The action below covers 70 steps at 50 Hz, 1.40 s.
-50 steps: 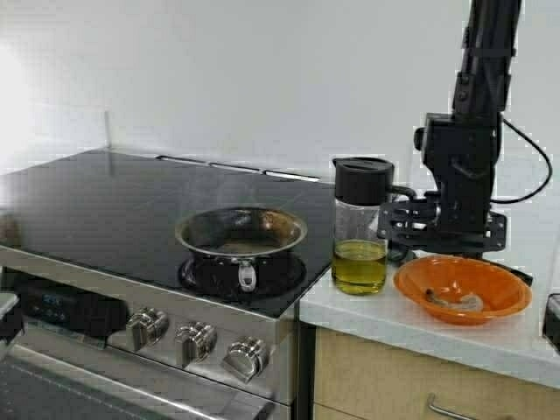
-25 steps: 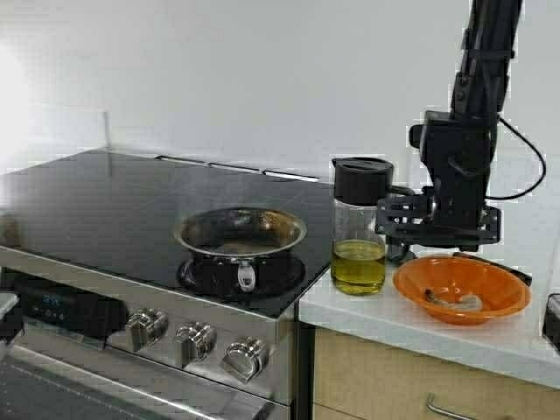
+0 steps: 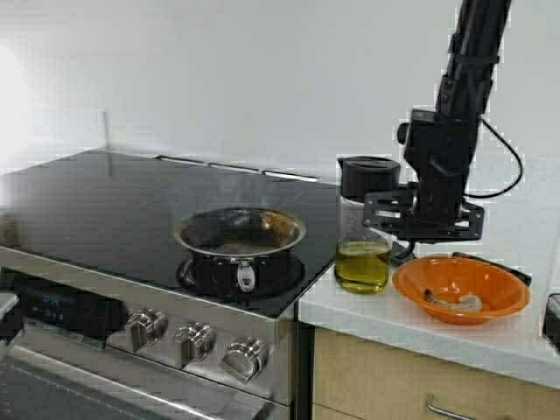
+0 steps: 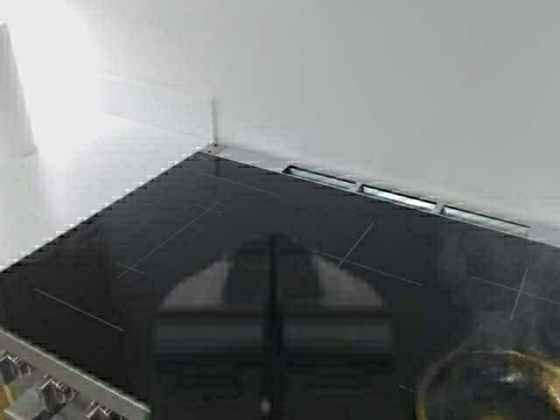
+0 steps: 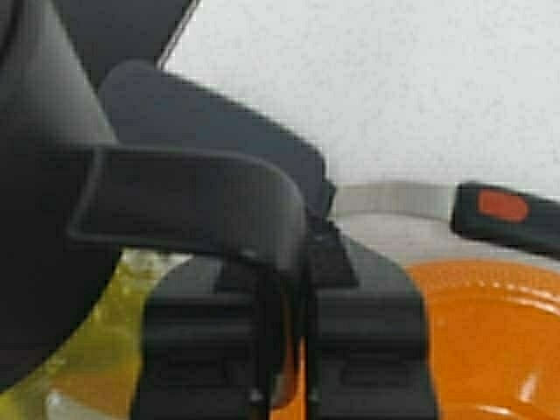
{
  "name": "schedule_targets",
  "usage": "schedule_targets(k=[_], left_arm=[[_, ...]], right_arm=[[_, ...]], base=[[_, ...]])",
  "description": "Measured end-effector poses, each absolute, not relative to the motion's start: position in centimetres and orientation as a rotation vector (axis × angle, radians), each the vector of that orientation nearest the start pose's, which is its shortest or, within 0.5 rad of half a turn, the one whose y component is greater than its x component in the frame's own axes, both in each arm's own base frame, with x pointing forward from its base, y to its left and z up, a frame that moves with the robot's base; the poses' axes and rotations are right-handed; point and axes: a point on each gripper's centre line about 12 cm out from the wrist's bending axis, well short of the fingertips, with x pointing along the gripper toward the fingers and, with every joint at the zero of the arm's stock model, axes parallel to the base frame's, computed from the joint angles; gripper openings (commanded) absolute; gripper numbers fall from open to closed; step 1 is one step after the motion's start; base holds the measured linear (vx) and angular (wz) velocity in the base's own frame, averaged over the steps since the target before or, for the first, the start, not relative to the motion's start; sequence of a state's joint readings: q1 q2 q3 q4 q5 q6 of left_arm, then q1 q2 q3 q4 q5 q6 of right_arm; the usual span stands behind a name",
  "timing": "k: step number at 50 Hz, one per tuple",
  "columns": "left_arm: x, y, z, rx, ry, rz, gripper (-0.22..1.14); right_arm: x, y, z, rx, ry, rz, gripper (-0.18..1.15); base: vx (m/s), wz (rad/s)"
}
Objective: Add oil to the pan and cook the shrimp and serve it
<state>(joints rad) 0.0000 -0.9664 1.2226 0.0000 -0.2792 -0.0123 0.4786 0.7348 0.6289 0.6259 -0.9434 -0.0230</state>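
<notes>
The oil (image 3: 362, 265) fills the bottom third of a clear glass jug (image 3: 364, 223) with a black lid, standing at the counter's left end. My right gripper (image 3: 404, 214) is closing on the jug's black handle (image 5: 192, 197). The steel pan (image 3: 240, 234) sits on the front burner left of the jug, its stub handle pointing towards me and faint steam above it. The pale shrimp (image 3: 459, 302) lies in an orange bowl (image 3: 461, 287) right of the jug. My left gripper (image 4: 273, 289) is shut and empty above the black cooktop; the pan's rim (image 4: 490, 385) shows beside it.
A black tool handle with an orange mark (image 3: 494, 262) lies behind the orange bowl. The stove's knobs (image 3: 196, 339) line its front edge. The glass cooktop (image 3: 105, 201) stretches left of the pan. A white wall backs the counter.
My right arm has swung left onto the jug's handle. The jug has shifted a little to the right with it.
</notes>
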Motion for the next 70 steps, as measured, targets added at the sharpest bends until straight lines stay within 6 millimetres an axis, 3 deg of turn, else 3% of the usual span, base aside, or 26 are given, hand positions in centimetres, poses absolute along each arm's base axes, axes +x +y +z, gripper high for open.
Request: schedule_targets(k=[4, 23, 33, 46, 58, 70], left_arm=[[19.5, 0.0, 27.3, -0.012, -0.023, 0.0, 0.03], [19.5, 0.0, 27.3, -0.012, -0.023, 0.0, 0.03], [19.5, 0.0, 27.3, -0.012, -0.023, 0.0, 0.03], [19.5, 0.0, 27.3, -0.012, -0.023, 0.0, 0.03], [19.5, 0.0, 27.3, -0.012, -0.023, 0.0, 0.03], [19.5, 0.0, 27.3, -0.026, -0.021, 0.0, 0.03]], right_arm=[[38.5, 13.4, -3.6, 0.142, 0.45, -0.108, 0.05], [38.4, 13.4, -2.9, 0.144, 0.452, -0.123, 0.07], [38.7, 13.5, -0.3, 0.066, 0.438, -0.126, 0.07], [40.1, 15.5, 4.3, -0.26, 0.417, -0.146, 0.07], [41.2, 18.5, 6.1, -0.402, 0.408, -0.133, 0.07], [43.0, 18.9, 7.8, -0.49, 0.396, -0.149, 0.07]], base=[[0.0, 0.0], [0.0, 0.0], [0.0, 0.0], [0.0, 0.0], [0.0, 0.0], [0.0, 0.0]])
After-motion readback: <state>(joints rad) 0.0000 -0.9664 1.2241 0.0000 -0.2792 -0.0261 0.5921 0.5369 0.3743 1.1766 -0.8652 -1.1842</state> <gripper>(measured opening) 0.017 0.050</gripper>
